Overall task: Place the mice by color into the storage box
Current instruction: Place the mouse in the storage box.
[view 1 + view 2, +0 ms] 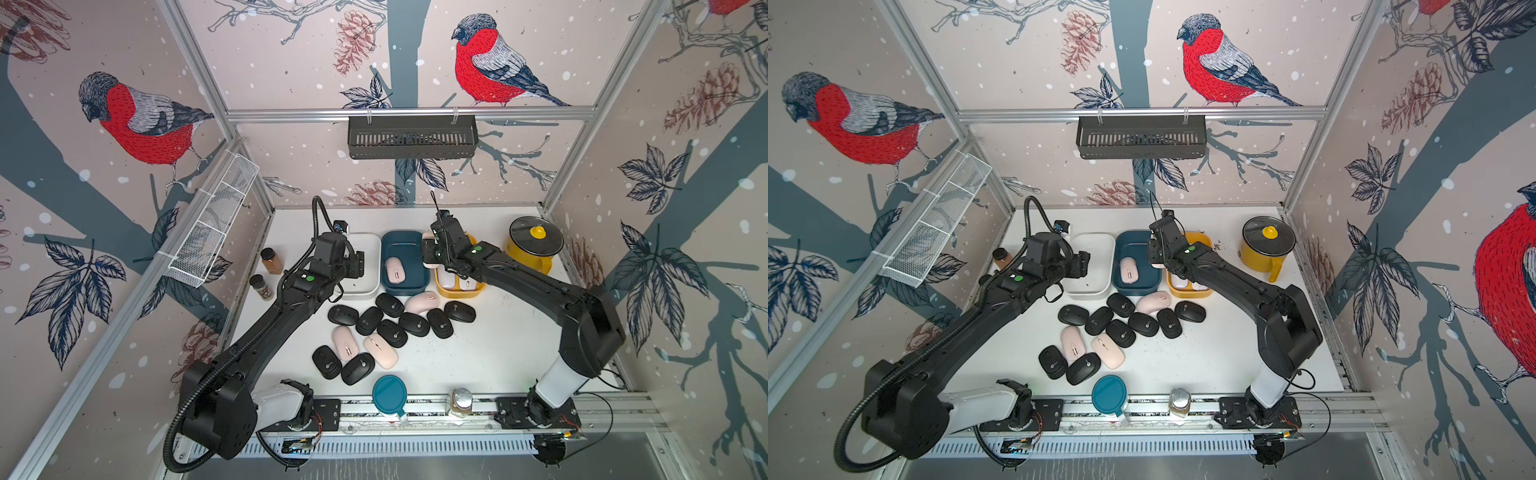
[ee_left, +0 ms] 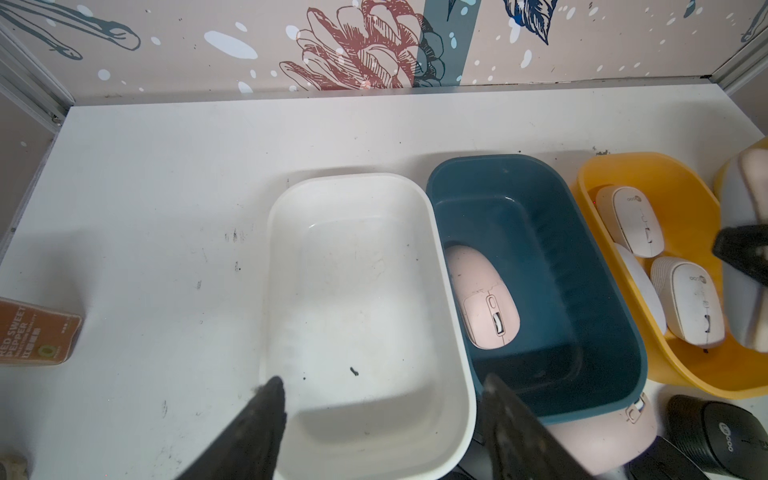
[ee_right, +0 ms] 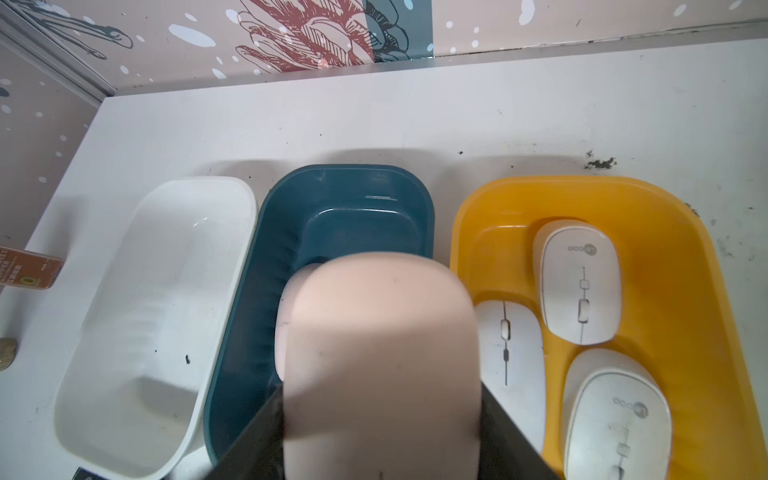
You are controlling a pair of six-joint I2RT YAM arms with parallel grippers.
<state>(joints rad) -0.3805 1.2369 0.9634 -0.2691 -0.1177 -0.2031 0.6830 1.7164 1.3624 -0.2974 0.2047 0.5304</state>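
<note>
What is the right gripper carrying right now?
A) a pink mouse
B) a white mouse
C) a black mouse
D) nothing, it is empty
A: in the right wrist view the right gripper is closed on a pale pink mouse, its two fingers pressing the mouse's sides, with the blue box behind it.

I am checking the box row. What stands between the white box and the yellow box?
The dark blue box, holding one pink mouse, stands between the white box and the yellow box; both top views show it.
</note>
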